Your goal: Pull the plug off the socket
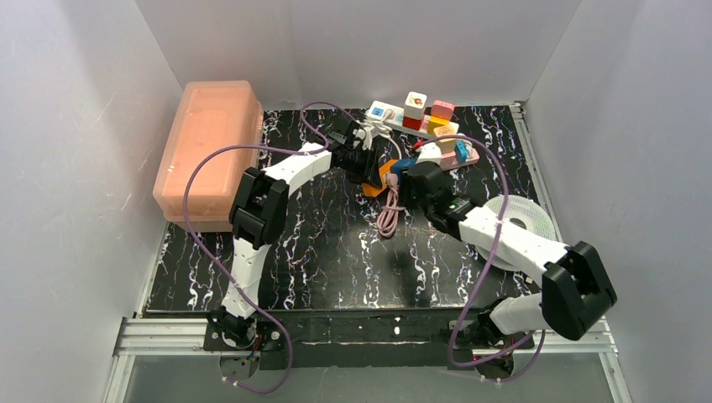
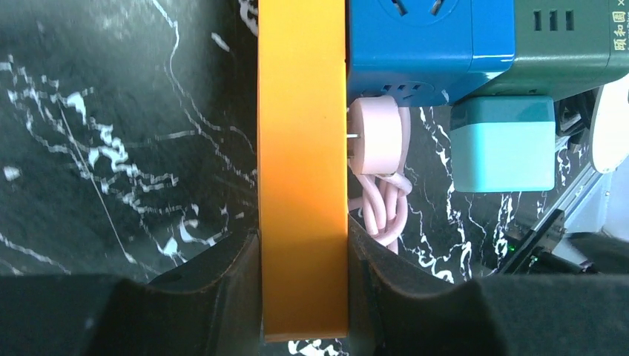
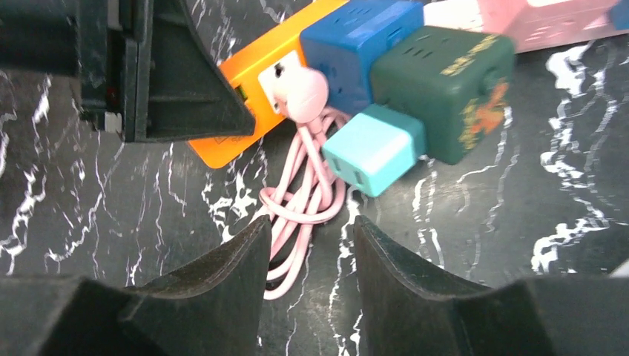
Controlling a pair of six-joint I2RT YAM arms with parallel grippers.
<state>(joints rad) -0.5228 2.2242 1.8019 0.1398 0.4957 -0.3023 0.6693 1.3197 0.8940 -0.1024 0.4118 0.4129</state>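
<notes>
Left gripper (image 2: 303,243) is clamping the orange socket (image 2: 303,111) across its narrow sides, both fingers pressing flat against it. It looks to be bracing the strip so it is not dragging along when the plug gets tugged. Socket is lying on the marbled mat (image 1: 336,252), toward 12 o'clock of mat centre in the top view, just short of the white strip (image 1: 399,122) at the back. Pink plug (image 3: 305,93) is sitting in the socket's white face with a sliver of pin showing in the left wrist view, so seemingly not fully home. Its pink cable (image 3: 297,215) is trailing off in a bundled loop toward 6 o'clock. Right gripper (image 3: 308,248) is hanging with jaws apart, gripping nothing, poised over the cable bundle with the plug at its 12 o'clock, probably lining up to take the plug. Blue cube (image 3: 356,37) and teal adapter (image 3: 371,148) are crowding the plug at its 3 o'clock, leaving little finger room.
</notes>
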